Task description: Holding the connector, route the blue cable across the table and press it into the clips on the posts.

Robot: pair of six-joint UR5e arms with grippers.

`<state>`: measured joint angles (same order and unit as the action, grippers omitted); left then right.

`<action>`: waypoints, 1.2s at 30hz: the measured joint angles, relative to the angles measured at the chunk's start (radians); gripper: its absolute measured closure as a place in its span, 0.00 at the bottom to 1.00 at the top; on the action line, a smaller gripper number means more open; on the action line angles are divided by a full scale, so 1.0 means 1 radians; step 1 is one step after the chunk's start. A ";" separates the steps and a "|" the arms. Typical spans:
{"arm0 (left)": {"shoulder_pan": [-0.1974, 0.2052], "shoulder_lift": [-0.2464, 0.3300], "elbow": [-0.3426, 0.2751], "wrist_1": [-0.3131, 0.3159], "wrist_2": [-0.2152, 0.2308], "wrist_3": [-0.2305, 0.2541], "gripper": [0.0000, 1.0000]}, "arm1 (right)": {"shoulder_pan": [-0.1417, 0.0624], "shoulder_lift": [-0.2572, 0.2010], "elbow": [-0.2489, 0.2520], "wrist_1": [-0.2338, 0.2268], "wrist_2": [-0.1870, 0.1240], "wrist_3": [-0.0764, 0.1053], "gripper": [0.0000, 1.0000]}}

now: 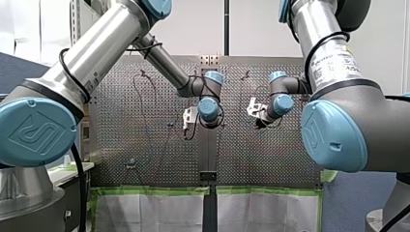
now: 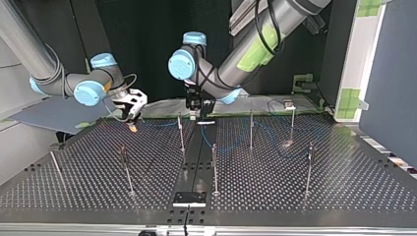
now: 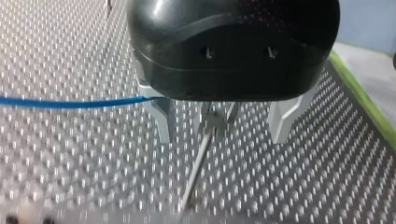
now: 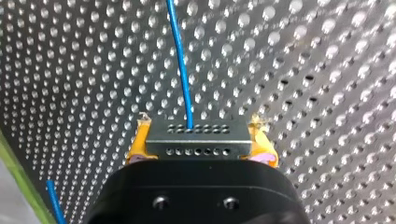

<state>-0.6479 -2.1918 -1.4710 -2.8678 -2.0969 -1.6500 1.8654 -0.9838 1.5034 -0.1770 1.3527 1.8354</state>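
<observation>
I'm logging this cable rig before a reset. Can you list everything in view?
Perforated table: one, dark metal, across every view.
Posts: seven, thin metal, standing across the table.
Connector: one, grey, held between yellow pads.
Blue cable: one, running from the connector over the table.
Black plate: one, table's near edge in the top view.
Green tape: strips, table's edge in the front view.
My left gripper: one, black, metal fingers open, a post between them.
My right gripper: one, shut on the connector.
</observation>
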 joint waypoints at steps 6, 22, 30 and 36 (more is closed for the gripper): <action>-0.053 0.001 0.003 0.029 -0.019 -0.034 0.00 | -0.015 -0.001 0.001 0.042 -0.002 -0.012 1.00; -0.204 -0.026 0.121 0.030 -0.088 -0.087 0.00 | -0.067 -0.044 0.044 0.078 -0.049 -0.034 1.00; -0.216 -0.082 0.181 -0.026 -0.096 -0.122 0.00 | -0.085 -0.094 0.075 0.077 -0.121 -0.034 1.00; -0.195 -0.137 0.236 -0.049 -0.092 -0.130 0.00 | -0.093 -0.115 0.089 0.073 -0.161 -0.033 1.00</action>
<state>-0.8425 -2.3290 -1.2346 -2.9166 -2.1891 -1.7800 1.7720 -1.0984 1.5919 -0.1036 1.1915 1.8022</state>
